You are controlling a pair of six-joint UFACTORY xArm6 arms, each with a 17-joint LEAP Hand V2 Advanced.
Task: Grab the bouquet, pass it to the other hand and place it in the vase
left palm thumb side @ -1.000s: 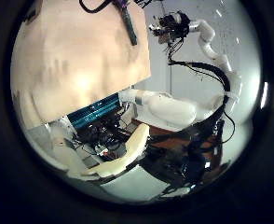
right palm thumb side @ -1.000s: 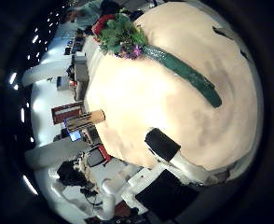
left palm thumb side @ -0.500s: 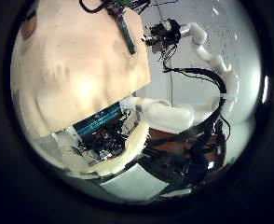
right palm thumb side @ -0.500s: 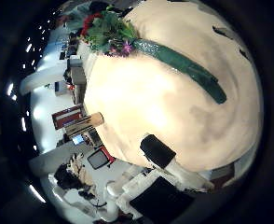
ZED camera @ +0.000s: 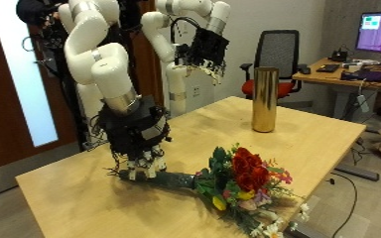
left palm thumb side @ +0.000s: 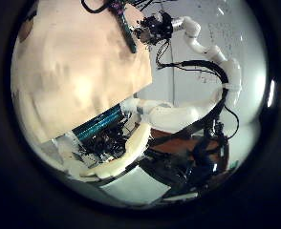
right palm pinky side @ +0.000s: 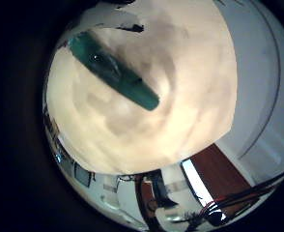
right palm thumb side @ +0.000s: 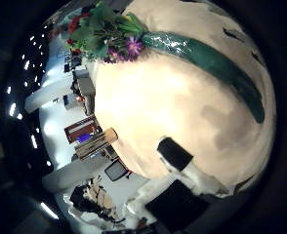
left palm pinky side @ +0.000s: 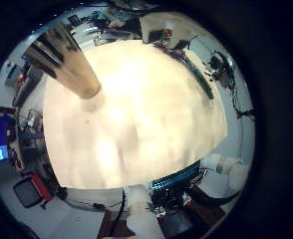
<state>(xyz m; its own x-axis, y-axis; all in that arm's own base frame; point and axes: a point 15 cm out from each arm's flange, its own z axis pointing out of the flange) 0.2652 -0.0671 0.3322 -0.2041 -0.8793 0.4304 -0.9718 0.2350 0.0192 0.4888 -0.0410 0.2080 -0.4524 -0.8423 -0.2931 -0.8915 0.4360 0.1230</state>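
Now right hand (ZED camera: 142, 159) w/ relaxed fingers over bouquet (ZED camera: 233, 181) stem.

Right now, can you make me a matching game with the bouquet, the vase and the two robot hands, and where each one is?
Things:
1. bouquet
2. vase
3. right hand
4. left hand

Places:
a. high in the air above the table
b. standing upright at the table's far side
c. lying flat on the table
d. low, right over the green stem wrap

Pairs: 1-c, 2-b, 3-d, 4-a
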